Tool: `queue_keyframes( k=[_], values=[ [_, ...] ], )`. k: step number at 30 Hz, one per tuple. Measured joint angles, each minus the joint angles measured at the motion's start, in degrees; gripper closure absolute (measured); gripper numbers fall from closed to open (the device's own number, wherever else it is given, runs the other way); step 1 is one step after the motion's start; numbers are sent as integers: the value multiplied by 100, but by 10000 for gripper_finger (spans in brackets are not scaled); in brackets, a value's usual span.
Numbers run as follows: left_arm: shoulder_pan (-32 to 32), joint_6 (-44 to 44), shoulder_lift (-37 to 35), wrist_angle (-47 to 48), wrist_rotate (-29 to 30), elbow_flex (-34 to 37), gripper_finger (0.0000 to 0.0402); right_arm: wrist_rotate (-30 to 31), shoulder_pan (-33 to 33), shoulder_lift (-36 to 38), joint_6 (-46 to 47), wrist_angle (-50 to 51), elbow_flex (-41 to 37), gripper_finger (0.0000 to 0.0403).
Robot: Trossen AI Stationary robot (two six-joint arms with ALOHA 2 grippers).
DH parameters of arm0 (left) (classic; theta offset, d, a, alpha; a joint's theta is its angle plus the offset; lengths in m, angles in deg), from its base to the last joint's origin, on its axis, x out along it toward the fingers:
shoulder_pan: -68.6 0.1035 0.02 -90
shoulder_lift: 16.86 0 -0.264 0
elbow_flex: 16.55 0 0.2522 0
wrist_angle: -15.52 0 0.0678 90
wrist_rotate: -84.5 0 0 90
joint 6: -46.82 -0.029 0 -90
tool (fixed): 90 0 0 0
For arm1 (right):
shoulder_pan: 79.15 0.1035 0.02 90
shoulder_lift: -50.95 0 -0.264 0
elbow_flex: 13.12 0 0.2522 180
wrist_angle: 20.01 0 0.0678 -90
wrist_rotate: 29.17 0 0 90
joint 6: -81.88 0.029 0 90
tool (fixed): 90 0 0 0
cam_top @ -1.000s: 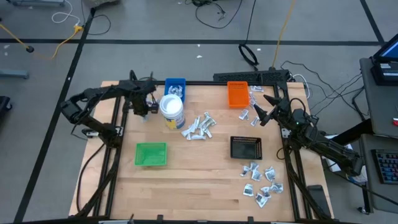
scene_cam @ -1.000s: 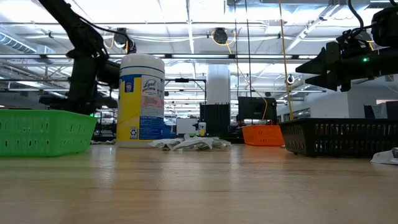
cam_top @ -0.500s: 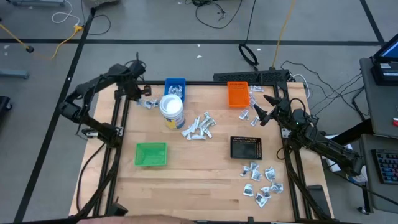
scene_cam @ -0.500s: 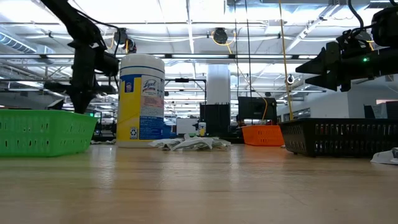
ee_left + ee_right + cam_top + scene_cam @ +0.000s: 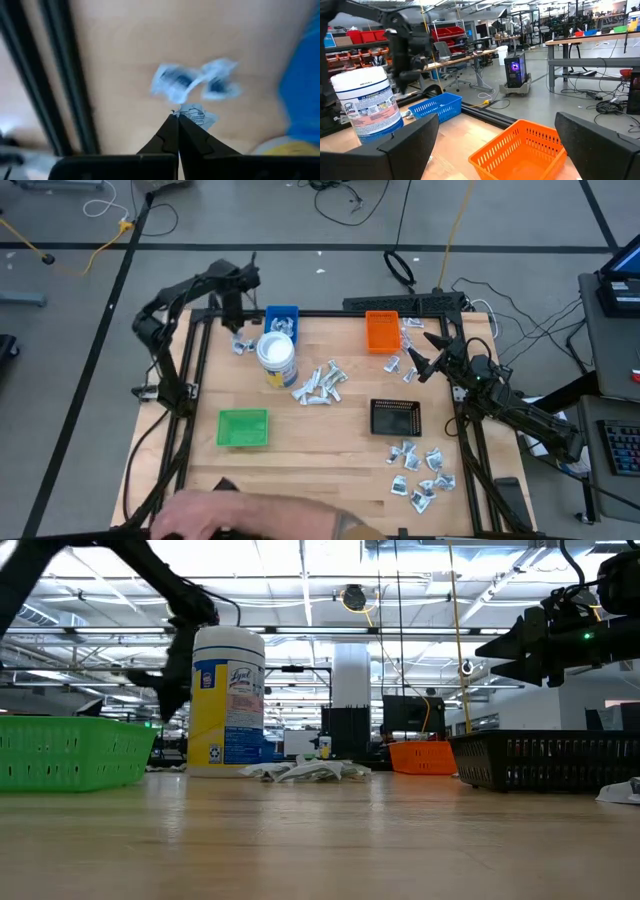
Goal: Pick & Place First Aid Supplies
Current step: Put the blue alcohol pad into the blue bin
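The first aid supplies lie in several clusters on the counter (image 5: 300, 460): a central heap of packets (image 5: 318, 384) beside the white tub (image 5: 276, 358), a scatter near the right front corner (image 5: 422, 472), a few pieces next to the orange tray (image 5: 382, 330), and two or three loose packets (image 5: 192, 82) at the back left edge, just beside the blue tray (image 5: 282, 320). That tray seems to hold some pieces too, though they are hard to make out. The left gripper (image 5: 177, 120) hangs above those back-left packets with its fingers pressed together; a small packet shows right at its tips, and whether it is pinched or merely behind them I cannot tell. The right gripper (image 5: 422, 352) hovers near the orange tray, spread wide and holding nothing. A green tray (image 5: 243, 428) and a black tray (image 5: 396, 418) sit nearer the front. A person's hand (image 5: 215, 515) reaches over the front edge.
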Motion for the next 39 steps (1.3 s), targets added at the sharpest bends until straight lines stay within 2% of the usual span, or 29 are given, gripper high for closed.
queue_keyframes(
  k=[10, 16, 22, 28, 39],
  values=[
    [-257, -332, 1592, 622, -60, -2700, 401, 1, 1, -1, 0, 0, -1, 9],
    [-366, -457, 2198, 1033, -175, -3800, 401, -1, 1, -1, 0, 0, 1, 9],
    [-494, -335, 2252, 977, -234, -3883, 401, 1, -1, -1, 0, 0, 1, 9],
    [-714, -270, 2254, 509, -162, -3752, 401, 1, -1, -1, 0, 0, 0, 9],
    [-1069, -289, 2254, -336, -248, -2949, 397, 1, 0, 1, 0, 0, 0, 9]
  ],
)
